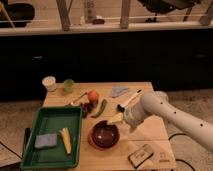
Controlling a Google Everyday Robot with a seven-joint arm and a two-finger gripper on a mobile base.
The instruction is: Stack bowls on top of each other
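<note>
Reaching down just right of the green tray (52,122) with the gripper (116,119), meeting or nearly meeting the rim of the dark maroon bowl (105,135) on the side away from the tray. Not showing whether clamped on that rim or parted, so leaving the grip as impossible to tell. Trailing the pale arm (170,114) farther out from the tray, toward the right.

Finding the maroon bowl just beside the tray's right wall and seemingly nesting in the orange-red bowl (93,144), with only a crescent of that rim peeking out on the tray side.

Judging the bowls as rigid, glossy and probably light, so likely slipping under a weak pinch and possibly chipping if dropped. Favouring a pinch across the rim wall, inside and outside, on the side away from the tray, and keeping the bowl level while lifting.

Leaving the white cup (49,83) and the green cup (68,85) alone, just beyond the tray's far edge.
</note>
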